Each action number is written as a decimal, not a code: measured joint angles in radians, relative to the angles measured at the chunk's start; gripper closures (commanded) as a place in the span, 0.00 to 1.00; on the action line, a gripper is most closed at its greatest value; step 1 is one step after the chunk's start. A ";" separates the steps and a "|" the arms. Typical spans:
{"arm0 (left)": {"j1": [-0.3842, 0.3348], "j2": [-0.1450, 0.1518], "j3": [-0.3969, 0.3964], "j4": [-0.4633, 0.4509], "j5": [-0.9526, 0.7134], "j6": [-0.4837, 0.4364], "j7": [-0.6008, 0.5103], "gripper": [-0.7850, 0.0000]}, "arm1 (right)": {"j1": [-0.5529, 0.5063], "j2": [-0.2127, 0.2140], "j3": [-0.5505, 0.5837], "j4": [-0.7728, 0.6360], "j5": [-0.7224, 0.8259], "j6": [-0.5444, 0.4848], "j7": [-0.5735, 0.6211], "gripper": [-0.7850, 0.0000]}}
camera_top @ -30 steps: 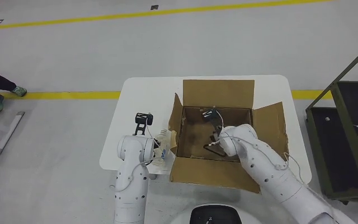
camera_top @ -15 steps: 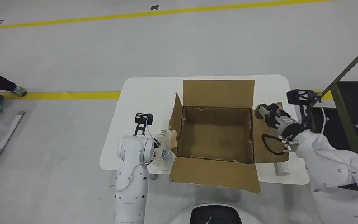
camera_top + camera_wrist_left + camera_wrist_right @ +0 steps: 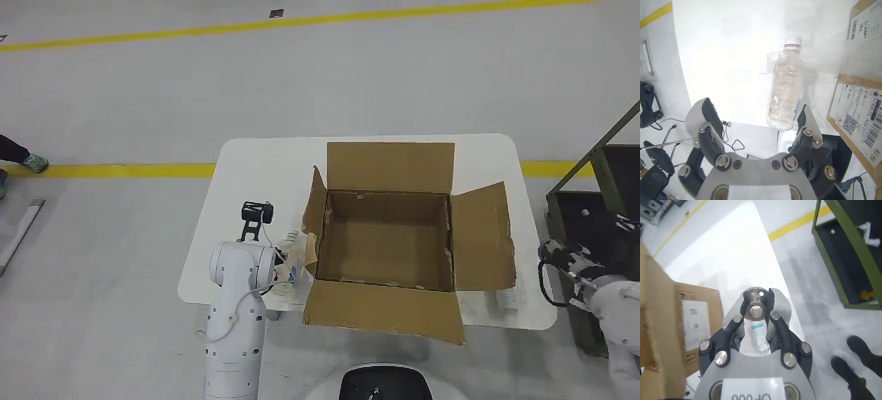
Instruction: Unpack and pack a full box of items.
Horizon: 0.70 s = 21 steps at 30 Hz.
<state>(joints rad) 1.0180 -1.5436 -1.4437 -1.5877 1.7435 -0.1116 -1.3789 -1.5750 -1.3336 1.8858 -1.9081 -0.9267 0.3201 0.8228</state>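
The open cardboard box (image 3: 388, 164) stands mid-table with its inside bare. Just left of it lies a clear plastic bottle (image 3: 785, 89), white cap pointing away from my left gripper (image 3: 755, 113). That gripper is open, and the bottle's base rests close to one finger (image 3: 803, 118). My right gripper (image 3: 756, 303) hovers at the table's right edge, shut on a small metal sleeve (image 3: 755, 310). Under it on the table lies a small bottle with a teal label (image 3: 759, 332), which the top view places beside the box's right flap (image 3: 507, 297).
A green metal cart (image 3: 600, 205) stands on the floor right of the table, close to the right arm (image 3: 600, 295). The box's flaps (image 3: 485, 235) spread outward over the white table (image 3: 260, 180). Bare tabletop lies behind and left of the box.
The right arm came up out of the box and swung right, past the flap to the table's right edge, holding the metal sleeve. The left arm and clear bottle stayed put.
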 measured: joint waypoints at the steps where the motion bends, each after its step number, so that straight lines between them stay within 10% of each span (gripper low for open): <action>1: 0.000 0.000 0.000 0.000 0.000 0.000 0.000 0.00 | 0.014 0.001 -0.015 0.032 -0.014 0.004 0.012 1.00; 13: 0.000 0.000 0.000 0.000 0.000 0.000 0.000 0.00 | 0.165 0.014 -0.137 0.266 -0.151 0.017 0.116 1.00; 21: 0.000 0.000 0.000 0.000 0.000 0.000 0.000 0.00 | 0.183 0.020 -0.153 0.273 -0.172 0.009 0.153 0.54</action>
<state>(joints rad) 1.0180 -1.5436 -1.4437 -1.5877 1.7435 -0.1116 -1.3789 -1.3916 -1.3134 1.7325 -1.6349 -1.0983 0.3288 0.9758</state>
